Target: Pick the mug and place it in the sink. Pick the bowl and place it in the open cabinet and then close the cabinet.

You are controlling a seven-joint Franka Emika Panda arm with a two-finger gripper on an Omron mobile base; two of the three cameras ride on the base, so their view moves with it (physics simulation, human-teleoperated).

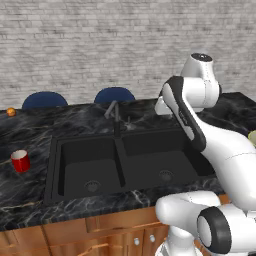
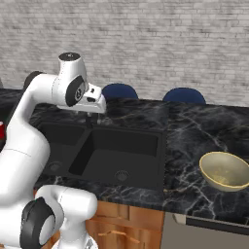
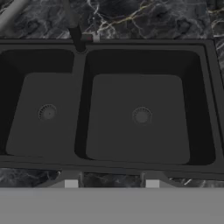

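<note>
So the black double sink [image 3: 109, 109] sits right under my gripper [image 3: 111, 183], whose fingers [image 3: 71, 183] are spread wide with nothing between them, the tan bowl [image 2: 224, 170] is well off to my right on the counter [image 2: 194, 136], and the little red mug [image 1: 20, 161] is way out left of the sink.

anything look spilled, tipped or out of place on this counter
Nothing stands out. The mug stands upright on the counter left of the sink, the bowl sits upright on its right, and both basins look empty and dry. A small orange ball rests near the far edge.
</note>
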